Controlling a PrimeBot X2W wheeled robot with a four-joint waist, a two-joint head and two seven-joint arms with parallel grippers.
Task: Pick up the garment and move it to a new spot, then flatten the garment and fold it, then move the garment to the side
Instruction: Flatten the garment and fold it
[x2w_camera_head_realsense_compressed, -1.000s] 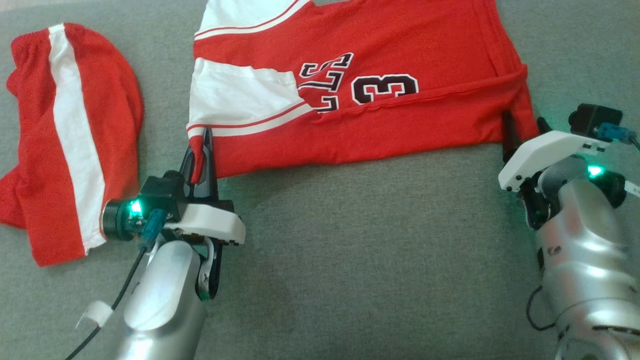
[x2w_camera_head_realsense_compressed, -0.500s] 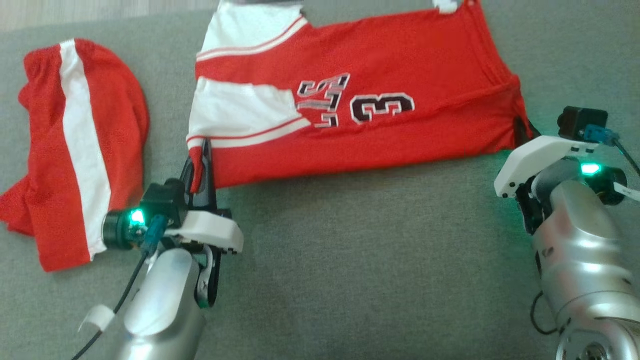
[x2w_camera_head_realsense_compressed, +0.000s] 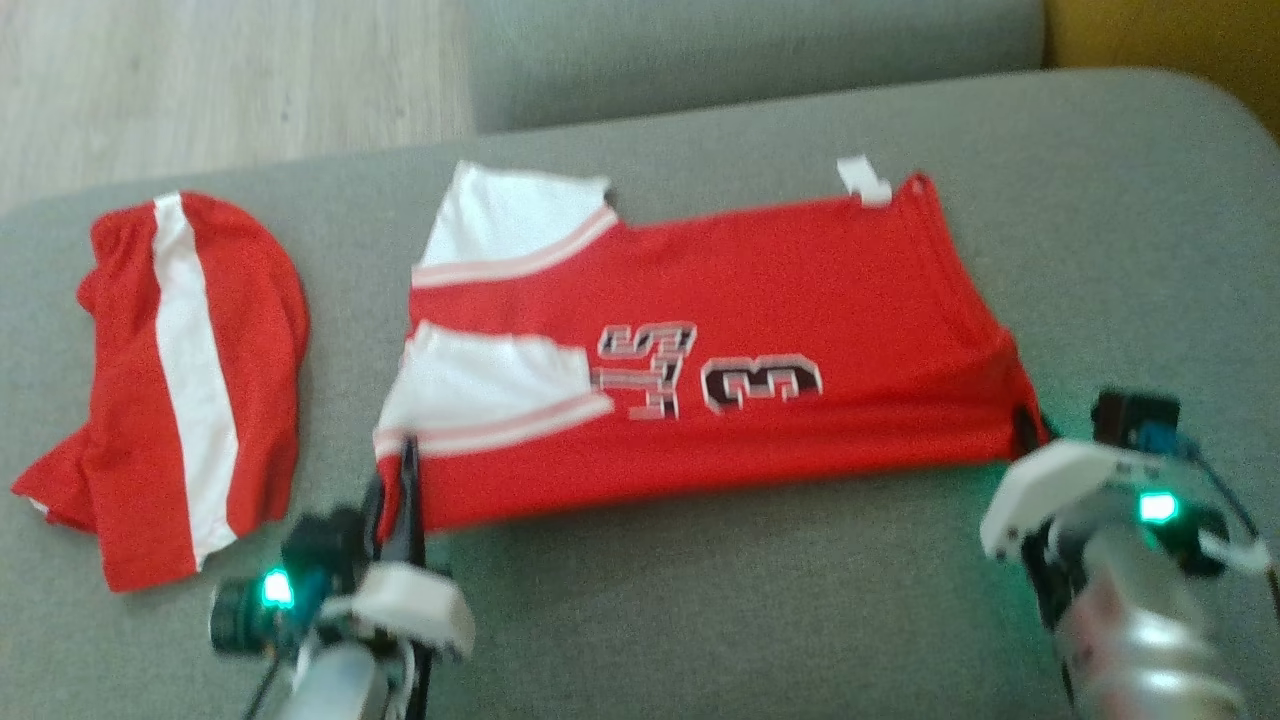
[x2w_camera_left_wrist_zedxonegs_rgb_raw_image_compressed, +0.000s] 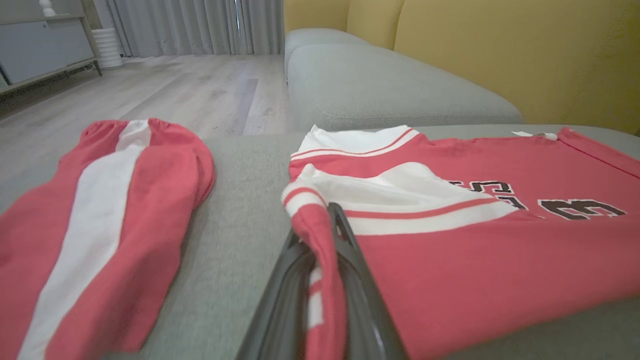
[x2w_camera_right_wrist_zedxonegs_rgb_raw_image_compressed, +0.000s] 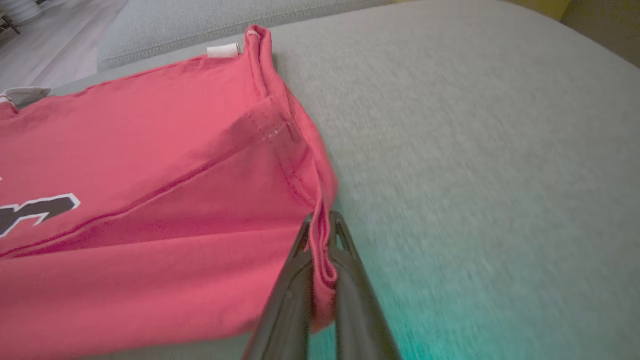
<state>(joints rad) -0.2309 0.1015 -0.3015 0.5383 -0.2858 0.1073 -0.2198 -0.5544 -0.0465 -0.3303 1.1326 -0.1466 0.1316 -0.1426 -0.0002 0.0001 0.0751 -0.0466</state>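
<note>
jersey (x2w_camera_head_realsense_compressed: 760, 300) partly folded on grey cushion (x2w_camera_head_realsense_compressed: 750, 600); near-left corner clamped in left gripper (x2w_camera_head_realsense_compressed: 407, 455); near-right corner clamped in right gripper (x2w_camera_right_wrist_zedxonegs_rgb_raw_image_compressed: 322, 220); shorts (x2w_camera_head_realsense_compressed: 180, 380) seen apart, leftward

The jersey (x2w_camera_head_realsense_compressed: 780, 300) lettering (x2w_camera_head_realsense_compressed: 645, 372) is partly hidden, but the number 3 is readable.

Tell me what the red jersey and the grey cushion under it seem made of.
The jersey looks like soft matte knit, perhaps cotton or polyester: it creases, with stitched hems. The cushion looks like grey woven upholstery, matte and finely flecked.
</note>
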